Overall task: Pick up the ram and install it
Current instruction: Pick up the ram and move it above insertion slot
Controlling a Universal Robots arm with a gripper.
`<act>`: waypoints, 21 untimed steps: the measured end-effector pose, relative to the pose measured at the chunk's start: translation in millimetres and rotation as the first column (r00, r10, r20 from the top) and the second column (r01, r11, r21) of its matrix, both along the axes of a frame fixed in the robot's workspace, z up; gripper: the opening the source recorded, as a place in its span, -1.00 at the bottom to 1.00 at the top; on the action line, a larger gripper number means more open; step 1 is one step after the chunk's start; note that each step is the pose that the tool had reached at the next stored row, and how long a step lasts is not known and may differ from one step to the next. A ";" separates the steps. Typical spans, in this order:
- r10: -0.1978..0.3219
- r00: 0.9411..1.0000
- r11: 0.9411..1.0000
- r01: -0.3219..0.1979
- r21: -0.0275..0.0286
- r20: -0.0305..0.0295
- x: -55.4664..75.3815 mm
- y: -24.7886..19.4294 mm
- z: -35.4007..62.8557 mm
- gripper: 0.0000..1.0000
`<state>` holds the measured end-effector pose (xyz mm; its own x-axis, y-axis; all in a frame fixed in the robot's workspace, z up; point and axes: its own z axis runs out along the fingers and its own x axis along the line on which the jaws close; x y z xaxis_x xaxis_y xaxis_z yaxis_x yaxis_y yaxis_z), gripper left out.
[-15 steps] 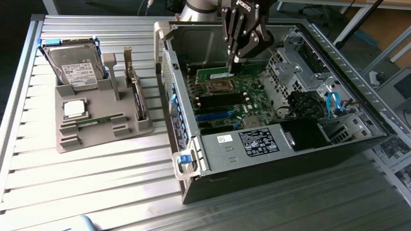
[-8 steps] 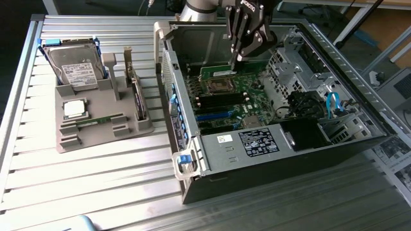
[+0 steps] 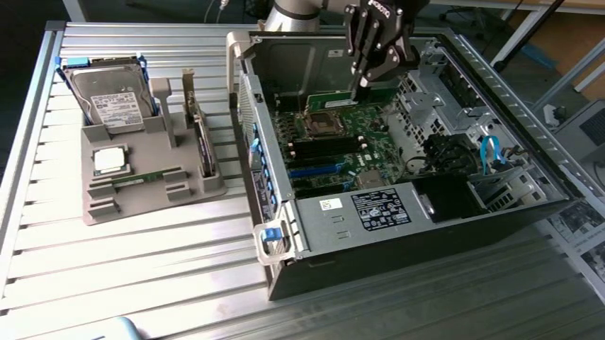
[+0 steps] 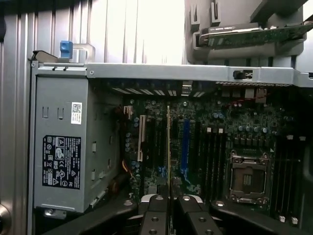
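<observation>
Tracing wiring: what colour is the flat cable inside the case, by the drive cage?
Blue. The cable shows best in the exterior view.

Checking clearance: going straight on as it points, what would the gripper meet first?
Likely the motherboard inside the open computer case, reached first by the ram the gripper holds; which slot is unclear.

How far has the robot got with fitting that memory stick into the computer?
Pickup looks done: the gripper is shut on the ram, away from the gray holder where a second stick lies. In hand: the ram hangs over the motherboard inside the open case. Left: it is not yet seated in a slot.
</observation>
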<state>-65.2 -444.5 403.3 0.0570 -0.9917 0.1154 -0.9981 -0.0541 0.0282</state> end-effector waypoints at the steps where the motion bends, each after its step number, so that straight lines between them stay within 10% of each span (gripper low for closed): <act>1: 0.000 1.000 1.000 0.000 0.006 0.000 2.5 0.0 0.0 -0.74; 8: -0.002 1.000 0.999 0.002 0.041 0.000 17.5 0.0 -0.3 -0.74; 21: -0.004 1.000 0.997 0.004 0.080 0.000 46.7 0.0 -1.0 -0.74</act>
<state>-18.5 -444.6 402.3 0.0527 -0.9980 0.0354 -0.9984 -0.0519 0.0239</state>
